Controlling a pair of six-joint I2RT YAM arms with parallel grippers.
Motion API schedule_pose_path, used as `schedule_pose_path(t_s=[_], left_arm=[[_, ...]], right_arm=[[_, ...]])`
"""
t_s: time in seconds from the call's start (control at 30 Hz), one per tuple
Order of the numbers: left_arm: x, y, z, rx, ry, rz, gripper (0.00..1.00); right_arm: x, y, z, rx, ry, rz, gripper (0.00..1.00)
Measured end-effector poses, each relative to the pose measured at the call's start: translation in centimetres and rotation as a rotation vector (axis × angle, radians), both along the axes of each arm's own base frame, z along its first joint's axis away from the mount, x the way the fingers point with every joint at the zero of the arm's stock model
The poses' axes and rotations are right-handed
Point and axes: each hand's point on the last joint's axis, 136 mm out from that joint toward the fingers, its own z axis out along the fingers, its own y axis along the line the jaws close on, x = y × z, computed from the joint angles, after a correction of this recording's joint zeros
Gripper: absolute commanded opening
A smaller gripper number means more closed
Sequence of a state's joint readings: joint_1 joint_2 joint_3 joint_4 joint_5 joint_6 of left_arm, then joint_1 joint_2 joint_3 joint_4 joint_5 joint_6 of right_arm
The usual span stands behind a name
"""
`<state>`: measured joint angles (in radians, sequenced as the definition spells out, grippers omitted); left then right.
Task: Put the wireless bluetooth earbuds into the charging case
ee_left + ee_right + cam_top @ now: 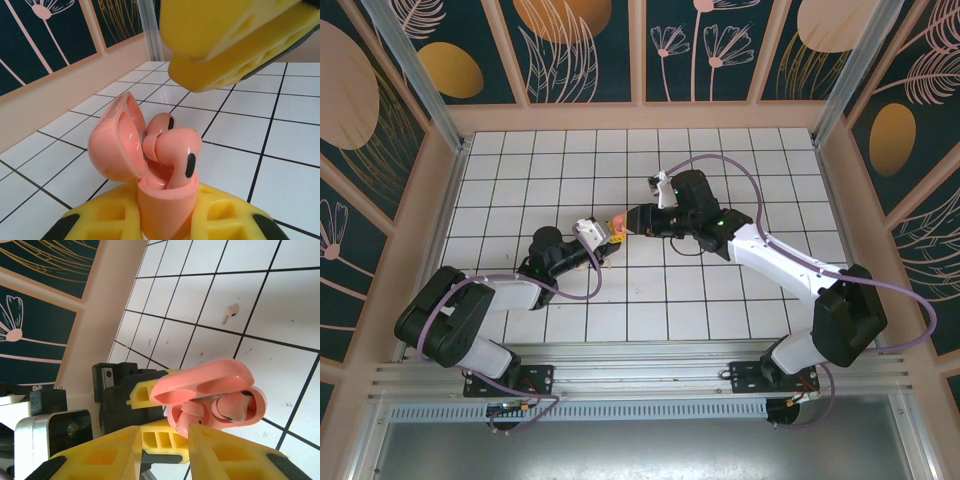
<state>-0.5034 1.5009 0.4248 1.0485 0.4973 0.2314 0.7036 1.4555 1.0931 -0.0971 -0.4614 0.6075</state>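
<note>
- The left gripper (604,235) was clamped on the base of the pink charging case (165,200), holding it upright just left of centre in the top view, above the tiled table (720,300).
- The case's lid (117,140) stood swung open to the left in the left wrist view.
- Both pink earbuds were at the case. The front pink earbud (175,150) had its stem down in a slot but its head rode high above the rim, so it looked only partly seated. The rear pink earbud (162,122) sat behind it, and how deep it sat could not be told.
- The right gripper (165,440) hung just beside the open case, its fingers narrowly apart with nothing seen between them. Both fingers (235,40) filled the upper right of the left wrist view, clear of the buds.
- A beige earbud (230,314) lay loose on a tile in the upper right of the right wrist view, well apart from the case.
- By my judgement the pink pair was nearly done: what remained was pressing the buds home and closing the lid, and then the beige bud.
</note>
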Motion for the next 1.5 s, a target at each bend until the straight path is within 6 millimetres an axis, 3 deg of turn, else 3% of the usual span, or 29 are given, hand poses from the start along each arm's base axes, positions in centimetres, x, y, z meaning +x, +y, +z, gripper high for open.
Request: schedule_pose_path(t_s=[0.3,0.47,0.73,1.1,1.5], left_arm=[[-0.4,-0.2,0.3,-0.006,-0.004,-0.027,0.08],[-0.8,-0.4,0.3,-0.008,0.001,-0.048,0.08],[-1.2,-0.8,0.5,-0.046,0.047,-0.080,0.08],[-2.3,-2.6,2.1,-0.227,0.247,-0.223,0.09],[-2.8,-2.6,3.8,-0.316,0.344,-0.244,0.09]], right_arm=[[0.1,-0.6,-0.7,-0.038,-0.006,-0.003,0.31],[0.3,-0.9,-0.5,-0.031,-0.012,0.002,0.26],[-1.3,-1.1,0.0,-0.016,-0.027,0.034,0.25],[-3.0,-3.7,5.5,0.021,-0.291,0.019,0.29],[-2.4,-1.6,3.0,-0.041,-0.243,0.105,0.22]])
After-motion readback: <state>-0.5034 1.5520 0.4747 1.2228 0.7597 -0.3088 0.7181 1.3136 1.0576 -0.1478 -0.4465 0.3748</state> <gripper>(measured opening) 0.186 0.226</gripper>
